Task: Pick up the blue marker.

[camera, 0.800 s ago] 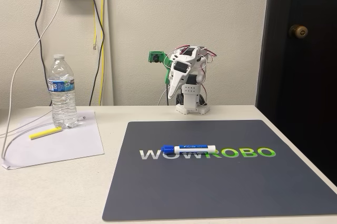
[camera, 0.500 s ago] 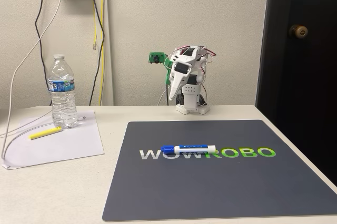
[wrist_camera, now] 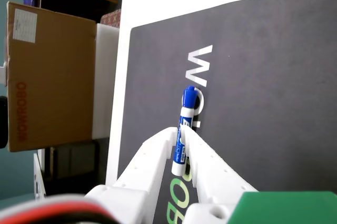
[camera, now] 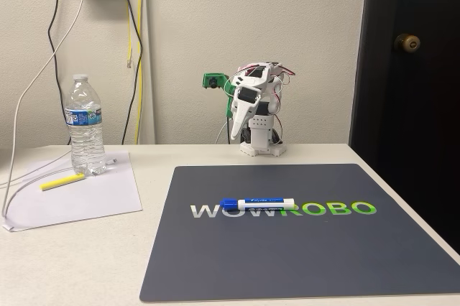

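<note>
The blue marker (camera: 257, 203) lies flat mid-frame in the fixed view, across the white-and-green "WOWROBO" lettering on the dark mat (camera: 302, 256). The pincer (wrist_camera: 182, 133) hangs above it, fingers narrowly parted and empty. In the wrist view, a cardboard box (wrist_camera: 50, 77) upper left reads "WOWROBO".

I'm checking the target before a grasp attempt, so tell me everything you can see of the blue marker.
The blue marker is a slim stick with a blue cap, a white barrel and a blue printed label. It lies flat on the dark mat, across the mat's printed lettering, cap toward the left in the fixed view. Nothing but the mat touches it. In the wrist view it appears lengthwise between the white fingers of the claw, which is raised well back at the arm's base.
</note>
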You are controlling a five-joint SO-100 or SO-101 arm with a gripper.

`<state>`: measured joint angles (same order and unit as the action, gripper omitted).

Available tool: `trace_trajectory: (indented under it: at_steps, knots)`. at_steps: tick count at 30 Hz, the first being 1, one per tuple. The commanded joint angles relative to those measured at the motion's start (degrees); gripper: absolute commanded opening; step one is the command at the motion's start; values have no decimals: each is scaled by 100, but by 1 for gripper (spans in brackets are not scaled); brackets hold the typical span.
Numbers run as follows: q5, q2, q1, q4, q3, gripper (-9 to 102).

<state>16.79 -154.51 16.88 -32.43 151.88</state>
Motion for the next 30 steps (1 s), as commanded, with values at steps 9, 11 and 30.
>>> trace_trajectory:
  at_steps: [9,11,30]
  knots:
    - [0,1099,-132,-615,-1635,0]
    - [-53,1477,-185,-861,-2101,0]
    - [-9,5906,-835,-3357,-7163,0]
